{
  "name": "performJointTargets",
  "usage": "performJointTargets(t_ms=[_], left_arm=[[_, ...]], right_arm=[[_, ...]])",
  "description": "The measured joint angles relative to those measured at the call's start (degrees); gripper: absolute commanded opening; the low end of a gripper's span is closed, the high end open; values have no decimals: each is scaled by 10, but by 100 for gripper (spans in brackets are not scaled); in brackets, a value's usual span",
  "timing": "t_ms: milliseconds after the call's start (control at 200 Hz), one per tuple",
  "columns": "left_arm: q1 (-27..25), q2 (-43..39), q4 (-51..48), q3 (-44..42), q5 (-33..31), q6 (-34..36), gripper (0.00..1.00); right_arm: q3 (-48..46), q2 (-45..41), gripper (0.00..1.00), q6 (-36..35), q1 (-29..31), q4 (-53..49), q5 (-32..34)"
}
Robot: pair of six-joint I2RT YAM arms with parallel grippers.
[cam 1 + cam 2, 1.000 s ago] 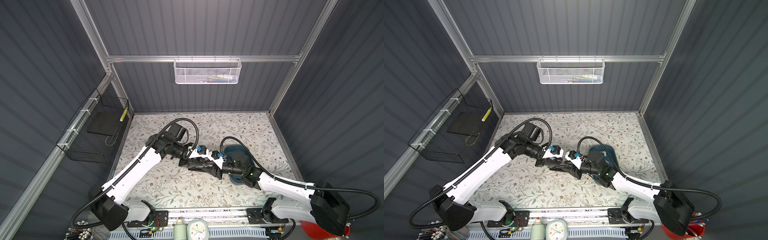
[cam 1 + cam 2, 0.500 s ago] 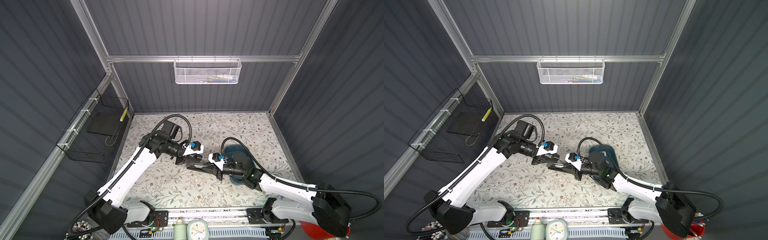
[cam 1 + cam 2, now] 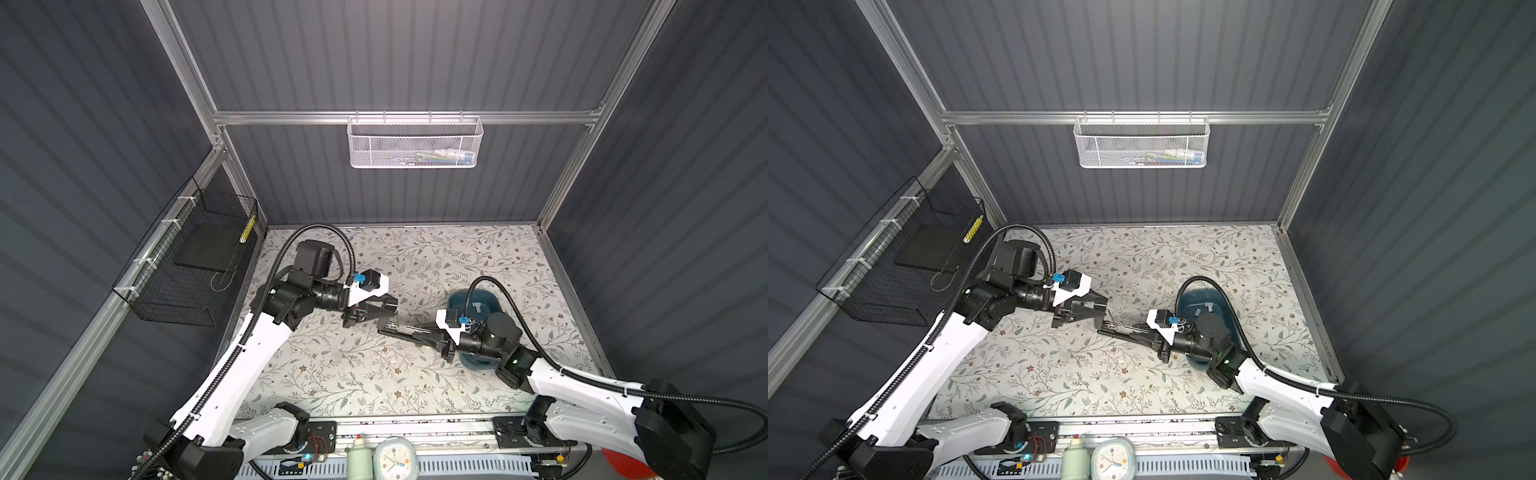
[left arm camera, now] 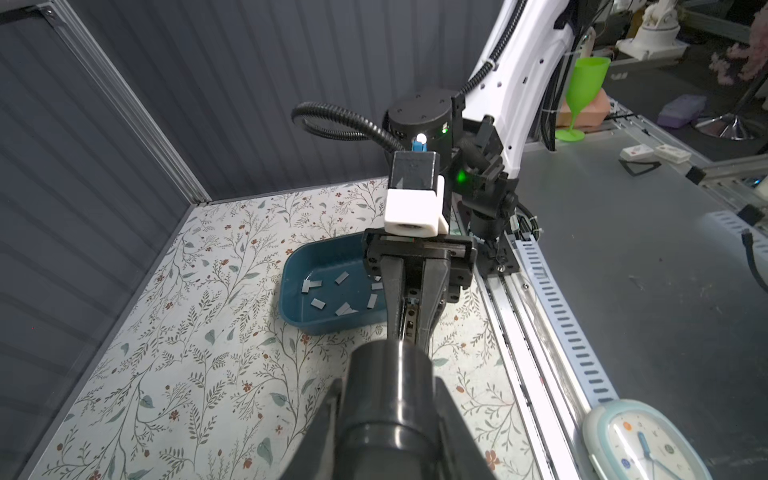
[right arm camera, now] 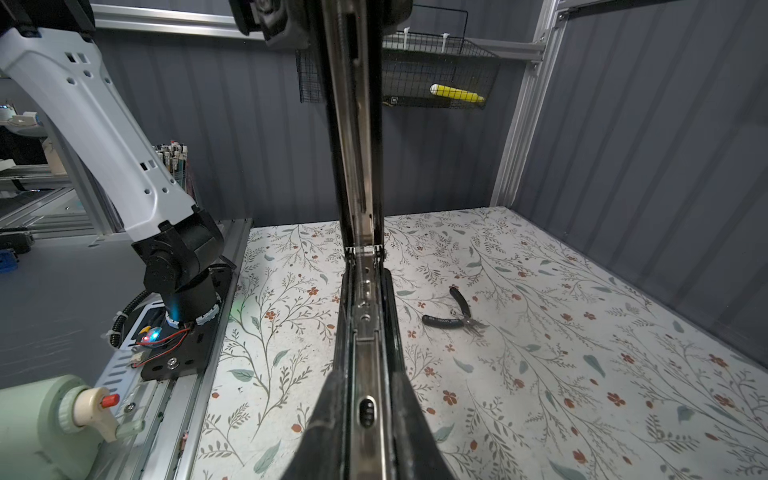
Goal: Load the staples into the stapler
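The stapler (image 3: 398,328) hangs open above the middle of the floral mat, between both grippers. My left gripper (image 3: 384,309) is shut on its dark rounded top cover (image 4: 390,399). My right gripper (image 3: 420,333) is shut on the base, and the metal staple rail (image 5: 365,332) runs out between its fingers (image 5: 332,399). From the hinge (image 5: 363,249) the cover rises steeply in the right wrist view. Several grey staples (image 4: 316,304) lie loose in a blue tray (image 4: 299,266) just behind the right wrist. One staple (image 3: 476,307) shows in a top view.
Small black pliers (image 5: 455,318) lie on the mat beyond the stapler. A white mesh basket (image 3: 415,143) hangs on the back wall and a black wire basket (image 3: 195,266) on the left wall. A clock (image 3: 395,459) and a bottle (image 3: 359,459) stand at the front rail.
My left gripper has risen with the stapler's cover, swinging the stapler open. The right gripper's jaws have closed on the base.
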Motion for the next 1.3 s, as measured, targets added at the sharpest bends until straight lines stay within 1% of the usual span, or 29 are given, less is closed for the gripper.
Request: performJointTargets(t_ms=[110, 120, 160, 190, 270, 375, 530, 625, 835, 966, 1096, 1131, 1231, 1301], left_arm=[[5, -21, 91, -34, 14, -96, 0], [5, -24, 107, -39, 16, -113, 0], [5, -30, 136, -49, 18, -141, 0], [5, -35, 170, -61, 18, -178, 0], [5, -43, 237, -80, 21, -239, 0], [5, -51, 315, -106, 22, -306, 0], [5, -68, 409, -145, 17, -381, 0], [5, -76, 440, -156, 9, -409, 0], [5, -85, 469, -163, -5, -439, 0], [5, -104, 487, -195, -30, -459, 0], [5, -135, 510, -235, -61, -471, 0], [5, -144, 518, -247, -68, -476, 4], [5, -166, 551, -287, -82, -486, 5], [5, -170, 574, -310, -86, -492, 11]], right_arm=[[-11, -12, 0, 15, -5, 23, -3], [-13, -15, 0, 18, -6, 27, -3], [-16, -17, 0, 23, -8, 34, -3], [-21, -21, 0, 30, -10, 44, -3], [-31, -31, 0, 46, -15, 64, -3], [-40, -46, 0, 62, -22, 75, -3], [-58, -60, 0, 87, -35, 99, -12], [-62, -66, 0, 97, -43, 107, -22], [-66, -68, 0, 117, -58, 129, -37], [-82, -70, 0, 136, -70, 147, -52], [-89, -80, 0, 147, -75, 139, -64], [-90, -83, 0, 148, -75, 136, -66], [-98, -95, 0, 148, -75, 121, -68], [-104, -101, 0, 148, -76, 110, -68]])
